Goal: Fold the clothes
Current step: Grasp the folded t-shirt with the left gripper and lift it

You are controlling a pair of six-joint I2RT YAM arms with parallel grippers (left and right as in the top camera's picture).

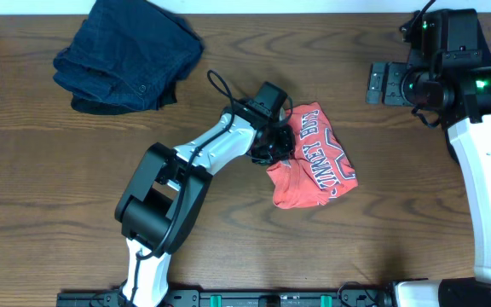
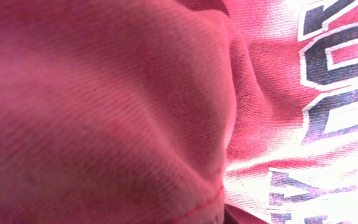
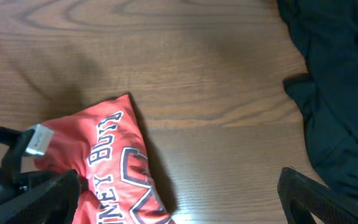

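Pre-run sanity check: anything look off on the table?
Nothing spilled or damaged. The red T-shirt sits mid-table as a folded bundle, lettering creased and skewed, with the left fingers shut on its left edge. The navy denim garment is bunched, at the top left of the overhead view.

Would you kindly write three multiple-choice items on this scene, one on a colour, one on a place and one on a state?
1. The T-shirt's lettering is: A. yellow; B. white and navy; C. green.
2. The denim garment lies: A. at the overhead view's upper left; B. beneath the T-shirt; C. at the table's near edge.
3. The right pincer is: A. shut on the T-shirt; B. shut on the denim garment; C. open and empty.

Answers: 1 B, navy letters with white outlines show on the red cloth. 2 A, it sits apart from the T-shirt. 3 C, its fingers stand wide apart over bare wood.
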